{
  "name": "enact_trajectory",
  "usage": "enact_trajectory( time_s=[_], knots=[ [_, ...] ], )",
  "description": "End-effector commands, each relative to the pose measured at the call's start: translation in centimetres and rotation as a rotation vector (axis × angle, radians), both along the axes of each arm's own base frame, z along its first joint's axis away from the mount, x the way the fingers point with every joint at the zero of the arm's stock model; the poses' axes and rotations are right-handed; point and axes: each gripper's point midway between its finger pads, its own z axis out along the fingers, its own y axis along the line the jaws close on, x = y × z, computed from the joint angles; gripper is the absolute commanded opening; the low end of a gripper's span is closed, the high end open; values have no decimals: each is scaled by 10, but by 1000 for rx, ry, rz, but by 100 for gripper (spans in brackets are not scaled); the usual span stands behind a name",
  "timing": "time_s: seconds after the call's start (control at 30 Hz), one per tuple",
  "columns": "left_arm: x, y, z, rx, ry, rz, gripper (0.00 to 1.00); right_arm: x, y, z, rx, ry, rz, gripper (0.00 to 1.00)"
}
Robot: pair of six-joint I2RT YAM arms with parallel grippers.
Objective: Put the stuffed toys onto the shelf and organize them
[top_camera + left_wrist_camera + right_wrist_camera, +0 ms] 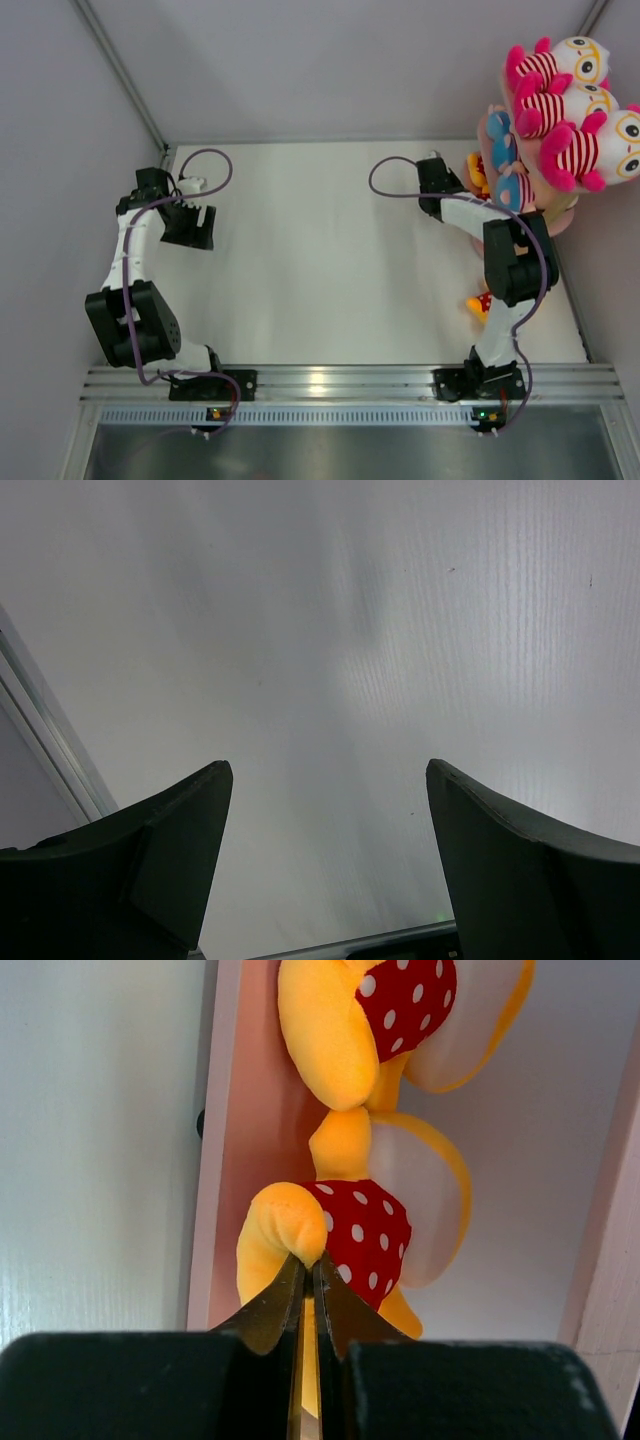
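Pale grey walls close in a white table [320, 260], and your pink three-tier shelf of oval boards [255, 1110] stands at its far right side, next to the right arm. Your right gripper [307, 1260] reaches into the lowest tier with its jaws clenched on a yellow limb of an orange-yellow plush doll in a red polka-dot outfit [365, 1230]. That doll lies on the pink board, touching a second polka-dot doll [400, 1010] just beyond it, so I judge you are lining it up with its own kind before you let go. Your left gripper [328, 780] hangs well apart over bare table on the left, jaws released and holding nothing, probably parked there because all the work sits within the right arm's reach

Now the count. Three white-and-pink striped plush dolls with glasses [575, 105] lean side by side on the top tier. Beneath them the blue-clad, peach-faced dolls [503, 135] fill the middle tier: you can make out three patches of blue, and whether a fourth hides under the striped ones I cannot tell. Of the polka-dot kind, two are on the bottom board, and a third polka-dot doll [480, 302] lies on the table beside the right arm, partly hidden by it. That one looks to be the only toy not yet shelved
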Motion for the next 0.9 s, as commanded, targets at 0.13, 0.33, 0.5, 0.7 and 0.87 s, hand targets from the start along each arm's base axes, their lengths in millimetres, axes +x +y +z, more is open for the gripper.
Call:
enact_trajectory(
  time_s=[0.13, 0.33, 0.5, 0.7, 0.87],
  knots=[
    [3, 2, 22, 17, -66, -3, 85, 11, -7, 19, 37, -92, -42, 37],
    [6, 1, 20, 1, -61, -7, 85, -4, 24, 48, 109, -142, 22, 62],
    [7, 0, 25, -4, -75, 2, 84, -39, 96, 73, 324, -74, 145, 63],
    [2, -5, 27, -19, -86, -19, 85, -150, 138, 42, 717, 163, -42, 67],
    [5, -9, 21, -45, -69, -30, 84, -252, 87, 11, 652, 428, -313, 68]
  ],
)
